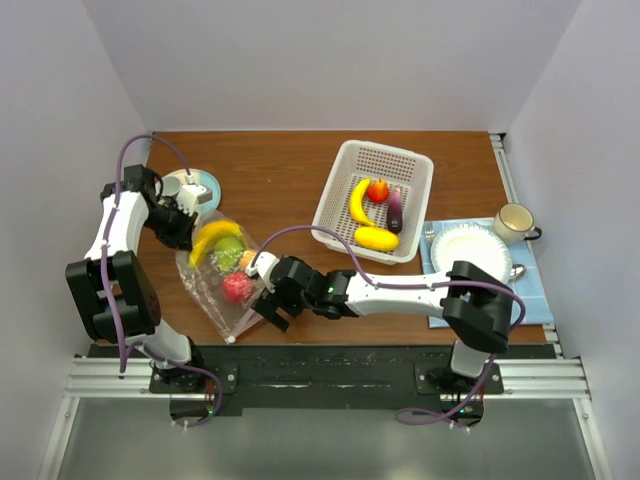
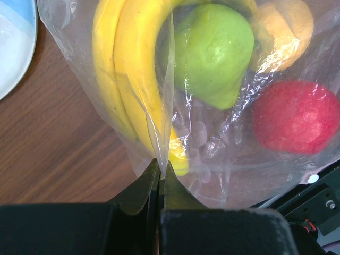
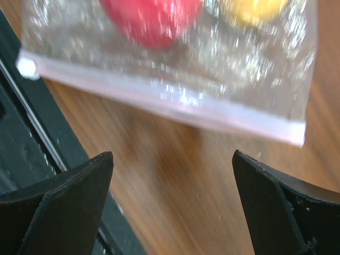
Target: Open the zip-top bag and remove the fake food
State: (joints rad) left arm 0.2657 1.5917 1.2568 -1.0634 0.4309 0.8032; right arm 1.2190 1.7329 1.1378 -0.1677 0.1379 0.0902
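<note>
The zip-top bag [image 1: 222,290] lies on the table at the near left, its pink zipper strip [image 3: 175,103] toward the front edge. Inside are fake food pieces: yellow bananas [image 2: 133,69], a green fruit [image 2: 212,53], a red fruit [image 2: 297,117] and a yellow-orange piece [image 2: 281,26]. My left gripper [image 2: 161,162] is shut on a fold of the bag's plastic at its far end, beside the bananas [image 1: 213,240]. At the bag's zipper edge, my right gripper [image 3: 172,155] stands open with only bare wood between its fingertips; the strip lies just beyond them. In the top view the right gripper [image 1: 268,305] is at the bag's near right side.
A white perforated basket [image 1: 340,170] at the back centre holds a banana, a red fruit, an eggplant and a yellow-orange piece. A white plate [image 1: 468,250] on a blue mat and a mug [image 1: 512,222] stand at the right. A round dish [image 1: 203,185] lies behind the left gripper.
</note>
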